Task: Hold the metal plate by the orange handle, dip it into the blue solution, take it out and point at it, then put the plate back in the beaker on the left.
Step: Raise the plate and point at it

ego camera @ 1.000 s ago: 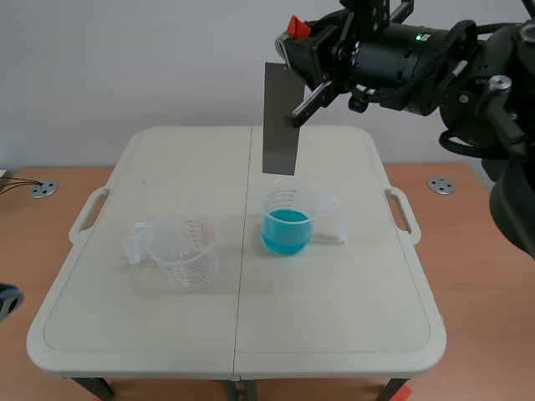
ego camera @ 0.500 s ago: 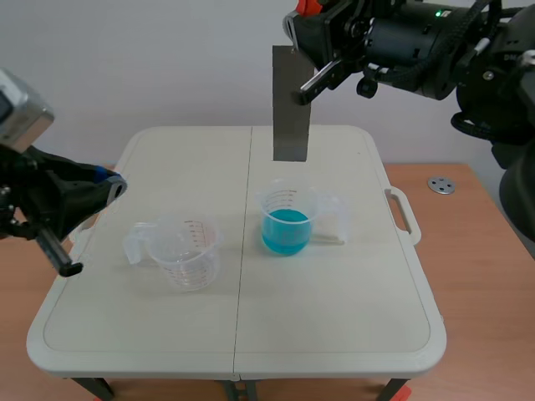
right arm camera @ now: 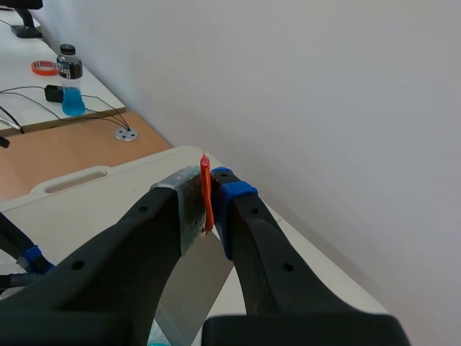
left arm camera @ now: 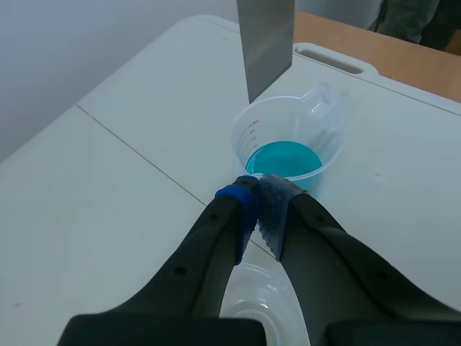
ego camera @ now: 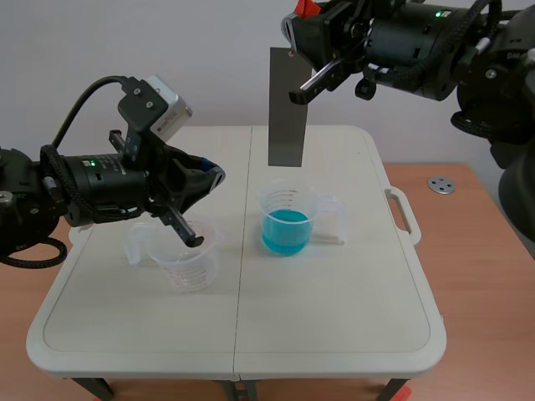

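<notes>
One flat grey metal plate [ego camera: 285,109], orange handle [ego camera: 304,8] on top.

The left arm [ego camera: 84,188] comes in low and roughly level. The left end effector [left arm camera: 257,194] has its fingers pressed together, with nothing between the pads. The right arm [ego camera: 435,42] is held high with its wrist level. The right end effector [right arm camera: 209,193] is clamped on a thin orange handle [right arm camera: 205,171] standing between its fingers.
</notes>
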